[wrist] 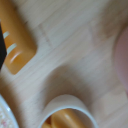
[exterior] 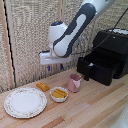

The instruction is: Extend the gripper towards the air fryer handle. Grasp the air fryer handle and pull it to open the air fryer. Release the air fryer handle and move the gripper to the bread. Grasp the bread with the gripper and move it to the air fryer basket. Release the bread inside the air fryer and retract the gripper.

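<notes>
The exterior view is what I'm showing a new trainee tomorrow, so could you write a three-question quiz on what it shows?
1. True or false: the air fryer basket is pulled out of the air fryer.
2. What lies nearest the bread? A) pink cup B) plate C) air fryer
3. Fill in: the yellow food lies in a small white ____.

Key: 1 true; 2 B; 3 bowl. The gripper hangs above the bread, holding nothing; its jaws stand wide open.

One plate, one bowl, one cup, one bread, one air fryer.
</notes>
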Tool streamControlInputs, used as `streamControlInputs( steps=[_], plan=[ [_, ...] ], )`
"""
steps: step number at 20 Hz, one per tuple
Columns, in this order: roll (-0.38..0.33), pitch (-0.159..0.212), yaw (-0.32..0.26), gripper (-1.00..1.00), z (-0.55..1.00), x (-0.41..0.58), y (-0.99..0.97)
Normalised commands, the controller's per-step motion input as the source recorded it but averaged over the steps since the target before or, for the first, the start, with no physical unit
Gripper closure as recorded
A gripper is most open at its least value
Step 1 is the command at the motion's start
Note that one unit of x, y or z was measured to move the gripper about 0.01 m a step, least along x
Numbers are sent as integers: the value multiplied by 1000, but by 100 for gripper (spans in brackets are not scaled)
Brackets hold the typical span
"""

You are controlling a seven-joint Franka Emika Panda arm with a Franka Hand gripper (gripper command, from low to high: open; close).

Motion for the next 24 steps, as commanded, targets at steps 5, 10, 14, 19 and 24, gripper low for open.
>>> streamControlInputs(
  steps=[5,10,14,19,24],
  plan=[
    [58,123,187,-100,-29,338,337],
    [0,229,192,-100,-161,230,0],
    [-20,158,169,-100,-165,424,0],
    [-4,43,105,-100,-253,654,66],
    [15,0,69,-100,-170,637,2]
  ],
)
